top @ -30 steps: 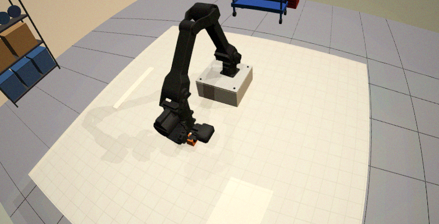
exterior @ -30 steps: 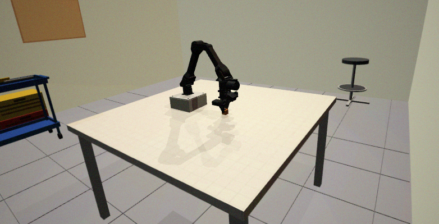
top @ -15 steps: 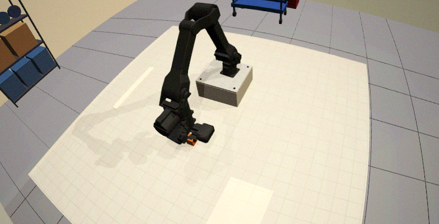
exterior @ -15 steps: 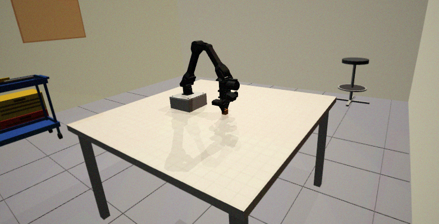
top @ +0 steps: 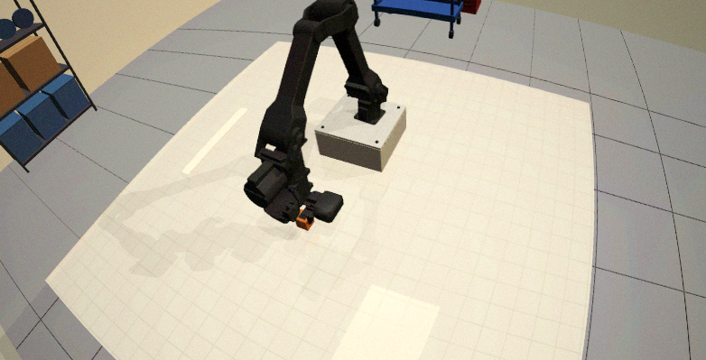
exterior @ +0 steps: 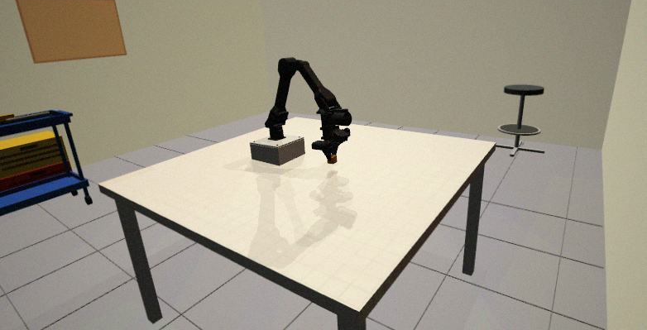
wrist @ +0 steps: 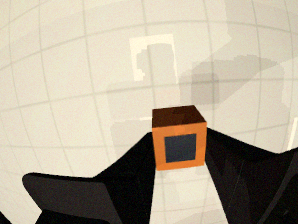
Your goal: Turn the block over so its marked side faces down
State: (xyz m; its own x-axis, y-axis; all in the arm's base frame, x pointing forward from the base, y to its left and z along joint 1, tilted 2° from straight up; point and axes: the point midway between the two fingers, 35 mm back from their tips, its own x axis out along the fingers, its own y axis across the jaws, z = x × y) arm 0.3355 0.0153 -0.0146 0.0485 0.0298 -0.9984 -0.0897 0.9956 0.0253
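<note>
The small orange block (top: 304,225) (exterior: 332,160) (wrist: 179,119) is between the two black fingers, held a little above the table (top: 473,199) (exterior: 203,201) (wrist: 55,65). Its marked side, with a dark square (wrist: 180,148), faces up toward the wrist camera. A darker side of the block shows at its top edge in the wrist view. My gripper (top: 306,216) (exterior: 332,155) (wrist: 177,135) points down and is shut on the block, one finger on each side. In the top and exterior views the fingers hide most of the block's top, and its underside is hidden.
The arm's grey base box (top: 349,148) (exterior: 280,153) stands on the table behind the gripper. Beyond the table are a blue cart (top: 417,6) (exterior: 40,192), a shelf rack with boxes (top: 41,111) and a black stool (exterior: 523,89).
</note>
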